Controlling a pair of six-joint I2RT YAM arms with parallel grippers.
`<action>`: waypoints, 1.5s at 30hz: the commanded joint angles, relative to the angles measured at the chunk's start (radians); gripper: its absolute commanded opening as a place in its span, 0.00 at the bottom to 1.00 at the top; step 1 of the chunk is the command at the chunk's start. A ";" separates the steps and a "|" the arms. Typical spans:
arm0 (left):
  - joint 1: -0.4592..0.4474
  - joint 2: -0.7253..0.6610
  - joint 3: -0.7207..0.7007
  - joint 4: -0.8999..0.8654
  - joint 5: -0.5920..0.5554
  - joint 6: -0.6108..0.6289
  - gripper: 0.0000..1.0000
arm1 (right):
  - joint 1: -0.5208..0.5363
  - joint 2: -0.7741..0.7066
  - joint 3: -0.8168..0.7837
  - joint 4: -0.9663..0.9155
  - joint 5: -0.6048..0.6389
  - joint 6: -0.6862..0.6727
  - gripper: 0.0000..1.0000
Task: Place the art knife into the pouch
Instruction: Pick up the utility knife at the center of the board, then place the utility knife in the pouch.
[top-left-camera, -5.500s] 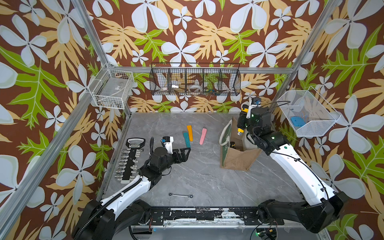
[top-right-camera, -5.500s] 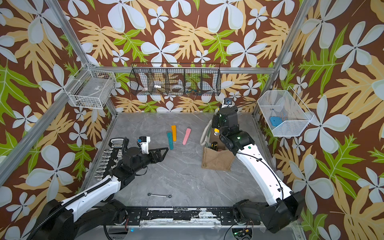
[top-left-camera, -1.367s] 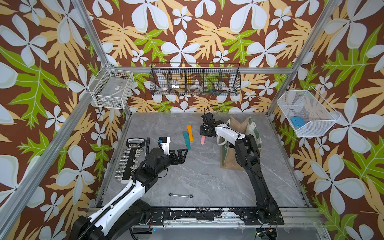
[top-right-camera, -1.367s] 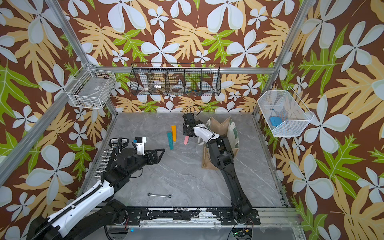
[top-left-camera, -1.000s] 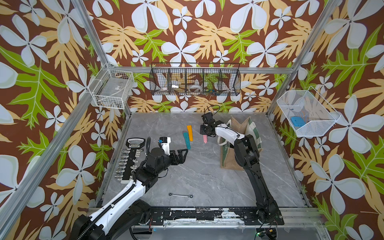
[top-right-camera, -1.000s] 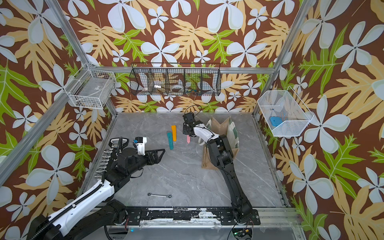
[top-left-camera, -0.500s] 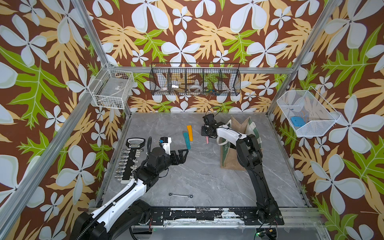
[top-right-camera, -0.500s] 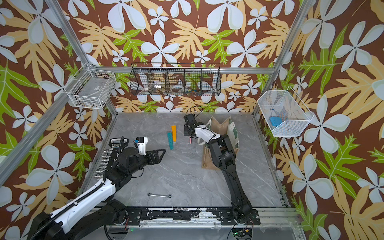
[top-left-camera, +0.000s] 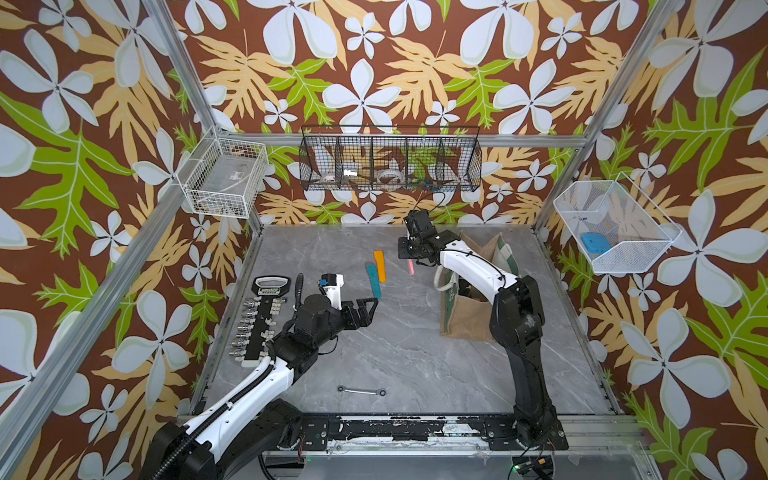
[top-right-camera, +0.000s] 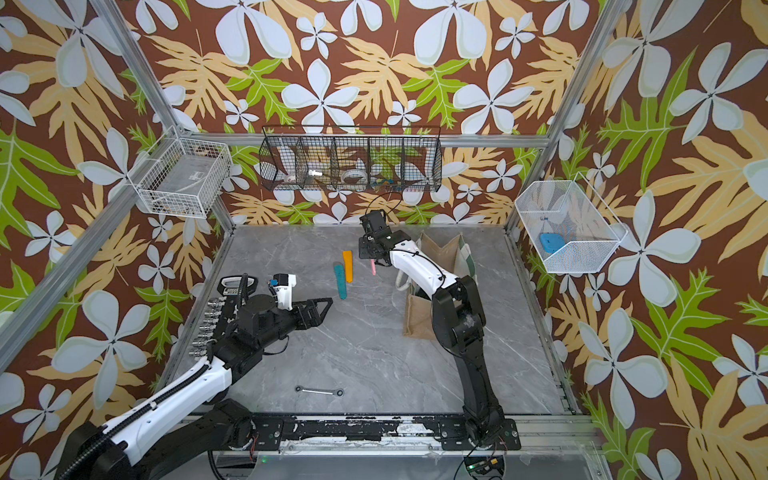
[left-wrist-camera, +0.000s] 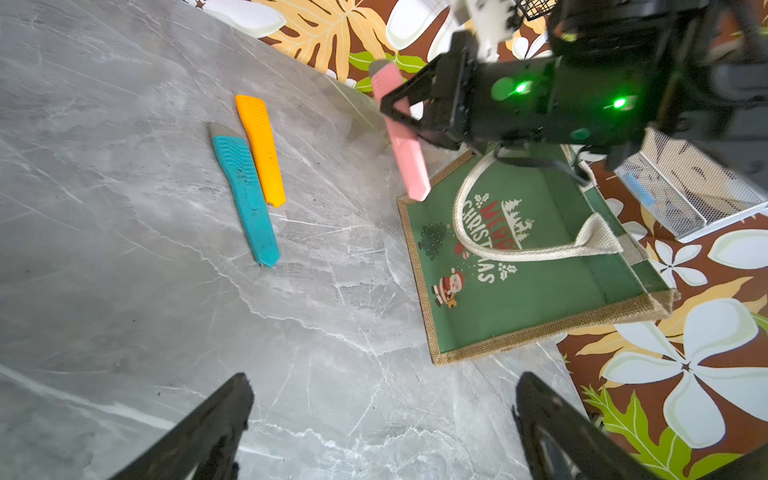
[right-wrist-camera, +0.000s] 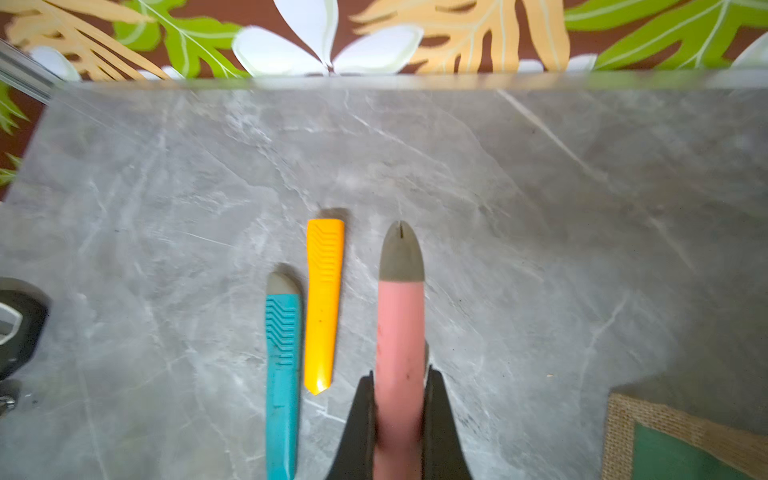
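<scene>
- The pink plastic art knife (left-wrist-camera: 401, 141), grey at its tip, hangs tilted in the air, clear of the grey marble tabletop (left-wrist-camera: 124, 291). I take it as the one picked for this job.
- My right gripper (right-wrist-camera: 399, 376) is clamped on its pink body, one jaw pressed to each side, with the grey tip pointing away from the wrist.
- So I judge the pick done. The carry and the drop are left.
- The boxy tan jute pouch (left-wrist-camera: 540, 291) with the green Christmas-print front stands upright. Its mouth is open upward in both top views, and a white rope handle (left-wrist-camera: 519, 249) is draped down the front.
- The knife sits near the pouch on the printed-front side, not yet over the mouth.
- My left gripper (left-wrist-camera: 385, 377) is spread wide and empty, well above the table and well apart from the pouch.
- A teal knife (left-wrist-camera: 245, 195) and an orange knife (left-wrist-camera: 262, 149) lie side by side on the table, with neither gripper on them.
- Next, I reckon, the knife must cross the rim before I let go, and the rope handle could snag it.
</scene>
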 joint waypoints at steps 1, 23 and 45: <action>0.001 -0.001 -0.003 0.038 0.016 -0.007 1.00 | 0.011 -0.072 0.009 -0.008 0.025 -0.020 0.00; 0.001 0.012 -0.030 0.089 0.024 -0.014 1.00 | 0.019 -0.751 -0.606 0.252 0.401 -0.024 0.00; 0.001 0.067 0.001 0.101 0.075 -0.035 1.00 | -0.021 -0.742 -0.797 0.205 0.370 0.020 0.62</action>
